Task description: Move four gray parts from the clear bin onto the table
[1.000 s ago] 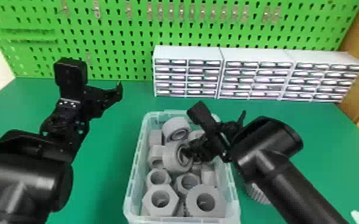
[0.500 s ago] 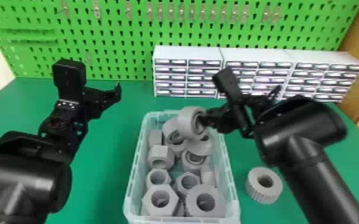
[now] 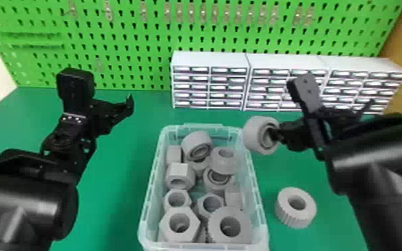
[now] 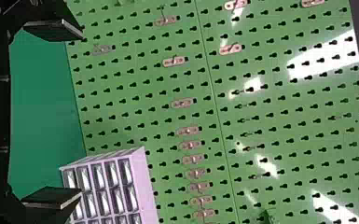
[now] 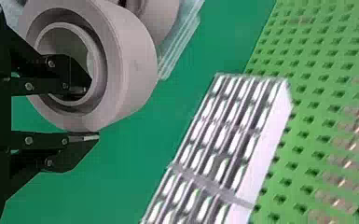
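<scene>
Left end effector: yours to the left (image 4: 81, 114) is released, its fingers well apart with nothing between them, up over the tabletop (image 3: 120, 207).
Clear bin: inside its walls (image 3: 151, 180) you have a mixed heap of gray parts (image 3: 192, 143), more than enough to finish the count.
Smooth ring: this one (image 3: 254, 137) is raised by the bin's far right corner; count it as your second, under way but not delivered.
Right end effector: yours (image 5: 94, 112) grips the smooth ring by its wall, one finger in the bore, the other outside.
Ribbed ring: it (image 3: 288, 215) lies on the tabletop right of the bin, bore up, your one finished part.
Tally: one of four down, one in your grasp; after it, you would have two to pick.
</scene>
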